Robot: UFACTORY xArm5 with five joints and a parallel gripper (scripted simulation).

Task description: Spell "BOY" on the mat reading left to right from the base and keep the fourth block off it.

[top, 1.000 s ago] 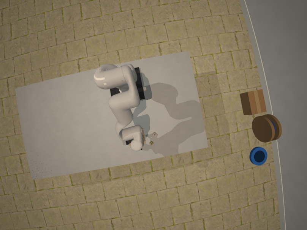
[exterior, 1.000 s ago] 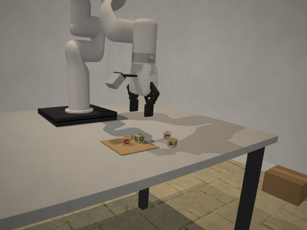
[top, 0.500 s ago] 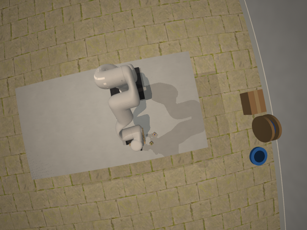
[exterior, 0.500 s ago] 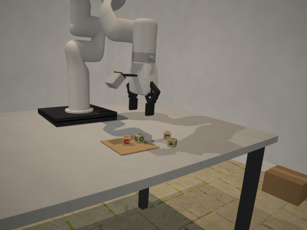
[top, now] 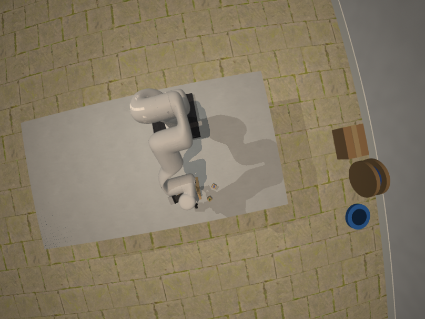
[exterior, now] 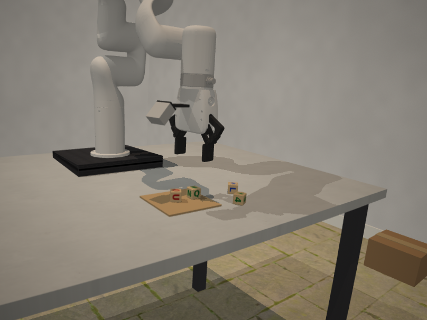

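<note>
Gripper (exterior: pixel 193 151) hangs high with fingers spread wide and nothing between them, above the blocks.
Near the bench's front edge, two blocks (exterior: pixel 175 195) (exterior: pixel 193 191) sit on the tan mat (exterior: pixel 193 206), and two more (exterior: pixel 232 188) (exterior: pixel 239 198) lie just off it on the grey bench (exterior: pixel 103 224). From above, the wrist covers most of the mat, and top letters are too small to read. Beyond, the bent white arm (exterior: pixel 107 103) rises from its black base plate (exterior: pixel 145 161); the stone floor holds a cardboard box (exterior: pixel 396 256).
</note>
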